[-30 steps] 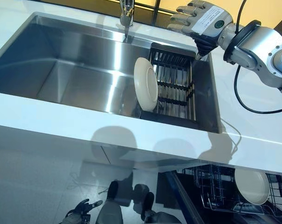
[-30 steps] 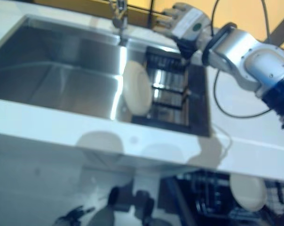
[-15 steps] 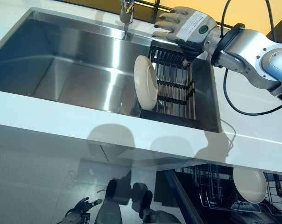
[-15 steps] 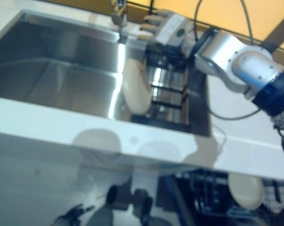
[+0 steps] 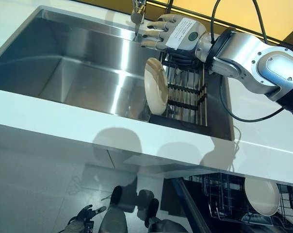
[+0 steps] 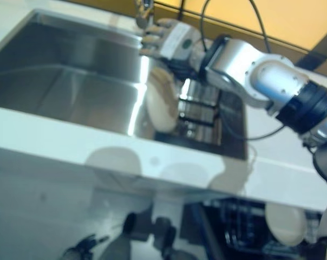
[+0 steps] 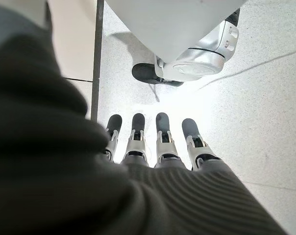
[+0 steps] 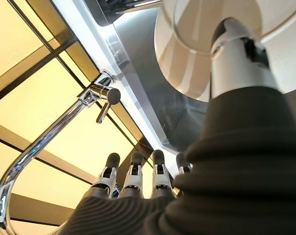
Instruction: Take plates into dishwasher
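Right robot hand (image 5: 171,35) now hovers above plate (image 5: 156,92).

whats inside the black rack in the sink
One cream plate stands on edge at the left end of the black rack; the other slots look bare. The right hand hovers above, open, covering the rack's far end.

You have a white surface (image 5: 49,109) with a steel sink (image 5: 73,73) sunk into it. A dark rack (image 5: 187,92) sits in the sink's right end and carries one cream plate (image 5: 156,92) on edge. Below, a dishwasher basket (image 5: 224,199) appears to hold a second plate (image 5: 262,195).
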